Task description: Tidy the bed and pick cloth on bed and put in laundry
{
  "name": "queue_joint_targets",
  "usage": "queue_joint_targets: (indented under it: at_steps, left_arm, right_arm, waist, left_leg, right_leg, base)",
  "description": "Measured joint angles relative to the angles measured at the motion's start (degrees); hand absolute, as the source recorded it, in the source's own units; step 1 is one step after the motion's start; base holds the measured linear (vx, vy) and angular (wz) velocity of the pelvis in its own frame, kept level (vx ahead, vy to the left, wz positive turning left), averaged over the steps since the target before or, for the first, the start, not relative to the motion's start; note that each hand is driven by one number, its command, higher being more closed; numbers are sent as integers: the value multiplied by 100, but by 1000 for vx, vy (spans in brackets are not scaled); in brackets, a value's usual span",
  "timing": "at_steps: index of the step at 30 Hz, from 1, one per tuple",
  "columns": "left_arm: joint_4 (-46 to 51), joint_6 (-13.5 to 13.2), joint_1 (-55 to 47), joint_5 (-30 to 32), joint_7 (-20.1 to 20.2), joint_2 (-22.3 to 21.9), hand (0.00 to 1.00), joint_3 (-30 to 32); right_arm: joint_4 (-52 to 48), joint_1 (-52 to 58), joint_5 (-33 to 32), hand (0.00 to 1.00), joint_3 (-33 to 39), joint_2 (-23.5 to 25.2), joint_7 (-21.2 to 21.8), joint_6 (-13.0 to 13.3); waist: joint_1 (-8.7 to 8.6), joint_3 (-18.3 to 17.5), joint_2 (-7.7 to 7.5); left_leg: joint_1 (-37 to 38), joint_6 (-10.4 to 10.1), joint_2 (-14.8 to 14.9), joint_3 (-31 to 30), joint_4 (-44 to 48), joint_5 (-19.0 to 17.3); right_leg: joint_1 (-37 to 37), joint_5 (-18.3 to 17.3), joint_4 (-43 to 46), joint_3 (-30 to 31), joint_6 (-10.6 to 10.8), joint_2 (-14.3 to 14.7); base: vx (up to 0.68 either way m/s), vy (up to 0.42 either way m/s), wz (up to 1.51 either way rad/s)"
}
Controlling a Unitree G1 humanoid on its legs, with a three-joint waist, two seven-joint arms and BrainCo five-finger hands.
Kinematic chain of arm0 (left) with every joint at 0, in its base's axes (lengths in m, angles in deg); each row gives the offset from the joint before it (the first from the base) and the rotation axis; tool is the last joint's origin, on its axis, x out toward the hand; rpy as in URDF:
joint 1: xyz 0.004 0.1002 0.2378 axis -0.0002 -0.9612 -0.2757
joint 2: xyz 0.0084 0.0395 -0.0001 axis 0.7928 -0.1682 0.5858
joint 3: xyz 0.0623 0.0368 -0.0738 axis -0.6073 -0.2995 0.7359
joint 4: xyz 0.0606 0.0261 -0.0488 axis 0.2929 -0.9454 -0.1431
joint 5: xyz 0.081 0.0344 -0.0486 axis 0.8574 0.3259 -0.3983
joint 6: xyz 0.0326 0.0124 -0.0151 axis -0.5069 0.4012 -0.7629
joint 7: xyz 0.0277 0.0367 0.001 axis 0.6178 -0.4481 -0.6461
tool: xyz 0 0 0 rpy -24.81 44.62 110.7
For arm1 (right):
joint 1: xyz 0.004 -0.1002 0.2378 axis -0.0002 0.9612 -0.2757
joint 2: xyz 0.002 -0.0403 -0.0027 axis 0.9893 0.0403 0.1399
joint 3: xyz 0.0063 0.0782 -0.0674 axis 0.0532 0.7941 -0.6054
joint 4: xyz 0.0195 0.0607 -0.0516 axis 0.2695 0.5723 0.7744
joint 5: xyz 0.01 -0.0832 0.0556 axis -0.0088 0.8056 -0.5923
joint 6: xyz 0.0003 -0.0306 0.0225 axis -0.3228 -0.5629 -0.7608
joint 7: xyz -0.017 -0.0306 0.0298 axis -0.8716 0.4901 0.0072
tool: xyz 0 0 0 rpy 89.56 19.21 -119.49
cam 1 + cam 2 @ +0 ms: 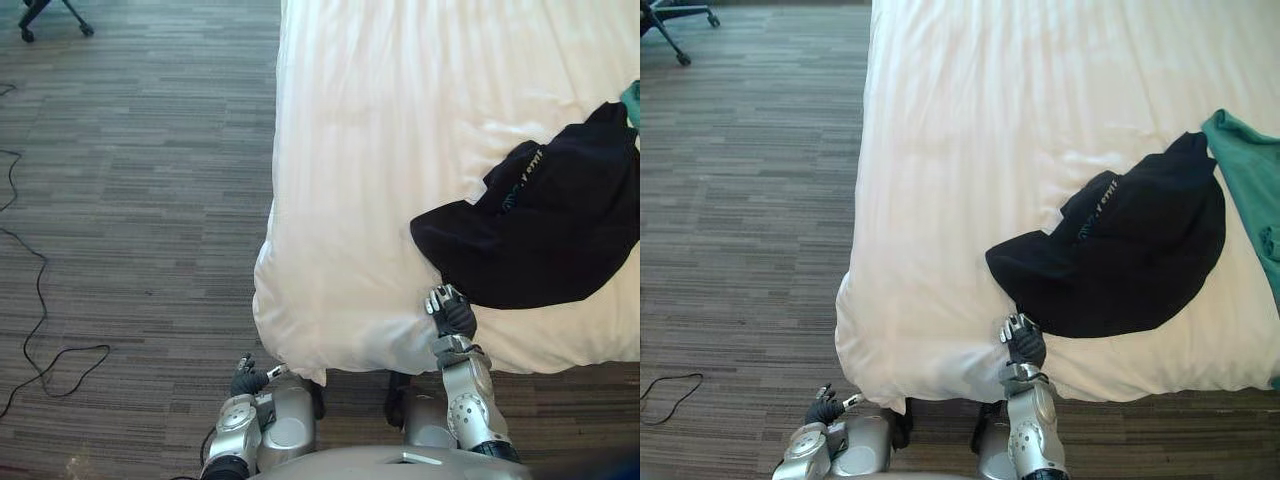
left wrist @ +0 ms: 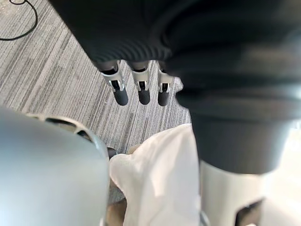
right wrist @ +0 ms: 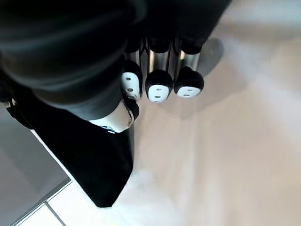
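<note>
Silver-grey arms (image 1: pixel 468 405), blk-covered hands (image 1: pixel 452 312)

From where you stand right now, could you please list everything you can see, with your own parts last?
Bed duvet: one, white, covering the bed ahead, its near corner hanging over the floor.
Black garment: one, black with small print, lying spread on the duvet near its front edge, to the right.
Green cloth: one, green, on the duvet at the far right, beside the black garment.
Chair base: one, black with castors, on the floor at the far left.
Carpet floor: one, grey-brown striped, left of and in front of the bed.
Left hand: one, silver and dark, low by the duvet's near corner, fingers straight.
Right hand: one, silver and dark, on the duvet's front edge at the black garment's near edge.
</note>
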Motion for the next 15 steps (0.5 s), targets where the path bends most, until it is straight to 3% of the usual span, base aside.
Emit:
queue_joint_targets:
  at_steps: [2, 3, 7, 10, 15]
  left_arm:
    - [-29, 27, 55, -110, 1, 12, 0, 148]
    - [-184, 34, 143, -139, 2, 34, 0, 250]
    - [-238, 70, 241, -160, 49, 66, 0, 461]
    - [-242, 77, 254, -157, 57, 38, 0, 671]
    - [-236, 132, 359, -150, -21, -115, 0, 910]
  right_arm:
    - [313, -132, 4, 100, 555, 15, 0, -79]
    - [612, -174, 8, 0, 997, 44, -35, -156]
    - [2335, -125, 262, 0, 2412, -41, -667, -644]
    - [2649, 249, 643, 0, 2551, 10, -870, -871]
    - [2832, 423, 1132, 0, 2541, 76, -909, -1010]
  waist:
    - [0, -5, -72]
    - [1, -11, -110]
    - [-37, -51, -172]
    - [-242, -47, -163]
    - [-286, -61, -168]
  left_leg:
    - [-17, 23, 28, 66, 78, -26]
    - [-23, 30, 46, 111, 135, -60]
    - [-269, 67, 97, 301, 291, -160]
    - [-371, 82, 103, 383, 287, -149]
    - [-54, 64, 313, 528, 267, -190]
  right_leg:
    - [-15, 21, -4, 22, -1, 13]
    - [-21, 49, -6, 67, 1, 19]
    - [-294, 209, -65, 278, 13, 48]
    - [-407, 315, -144, 350, 12, 64]
    - [-486, 261, 605, 319, -80, 187]
  base:
    - [-86, -4, -13]
    - [-58, 19, -18]
    - [-31, 39, -29]
    - [19, 33, -17]
    - [3, -29, -14]
